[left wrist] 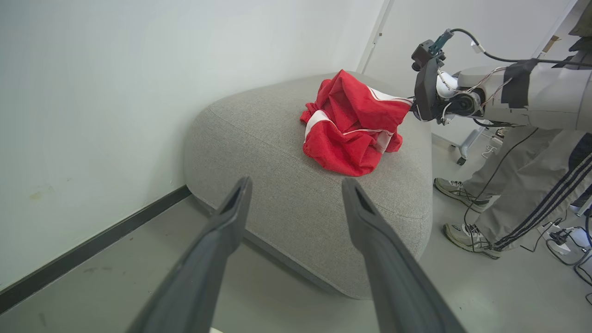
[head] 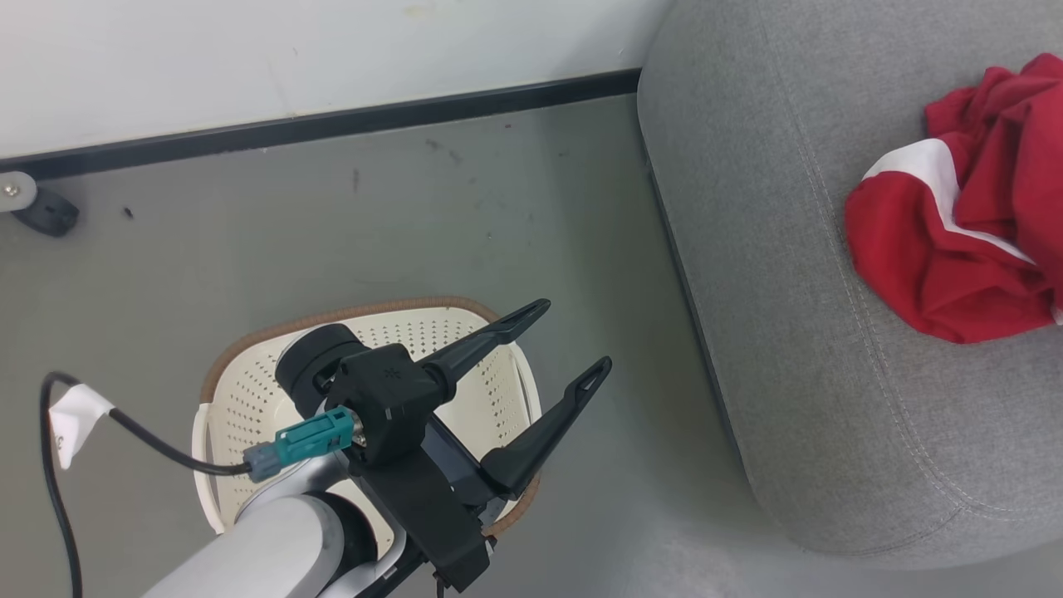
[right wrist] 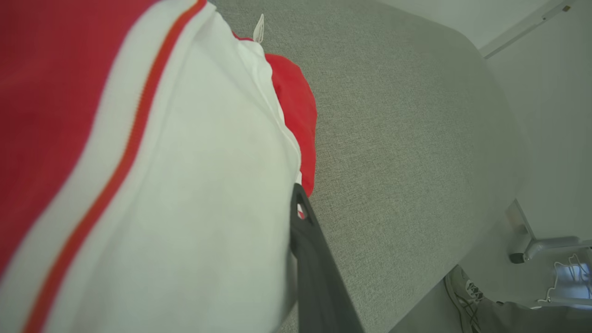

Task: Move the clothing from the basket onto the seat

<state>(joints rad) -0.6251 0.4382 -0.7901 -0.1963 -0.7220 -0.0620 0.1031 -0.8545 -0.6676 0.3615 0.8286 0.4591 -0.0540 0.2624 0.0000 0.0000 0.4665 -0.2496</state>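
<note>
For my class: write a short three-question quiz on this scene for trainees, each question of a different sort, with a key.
1. True or false: the clothing lies on the seat.
2. The left pincer is: A) open, over the basket; B) shut on fabric; C) pressed into the seat.
3. What is the right pincer shut on?
Key: 1 true; 2 A; 3 the clothing.
</note>
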